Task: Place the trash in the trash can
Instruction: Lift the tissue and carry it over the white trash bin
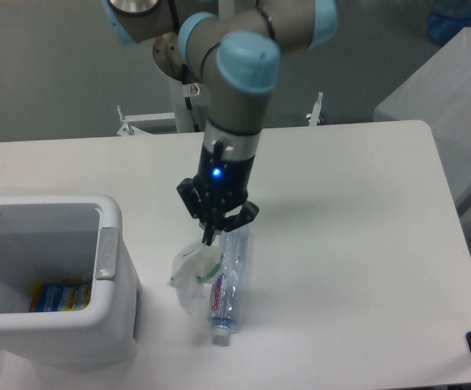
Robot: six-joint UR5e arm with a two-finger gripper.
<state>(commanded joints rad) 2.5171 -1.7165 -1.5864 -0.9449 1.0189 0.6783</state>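
White, crumpled plastic marked with green is dangling from the gripper (213,236): this is the wrapper (195,272), and the fingers appear to be pinching its upper edge, nearly closed on the thin film, while whether its lower folds are hanging clear of the table (349,244) or brushing it, I cannot tell. The crushed bottle (227,280) is lying on the table, right by the wrapper as the camera sees it, though I cannot tell whether the two are touching, with its cap end pointing toward the near edge. The trash can (110,268) is standing to the left, near the wrapper but apart from it, and a blue-and-yellow packet (57,296) is lying on its floor. Judging from this, the task is only getting started: neither piece of trash is in the can yet, the wrapper is being carried as the first item, and it needs to travel left over the rim before release, after which the bottle is left to fetch. The bottle's purple-and-white label is showing a word in red letters, but it is too small to read with confidence; the packet's printing is illegible too.
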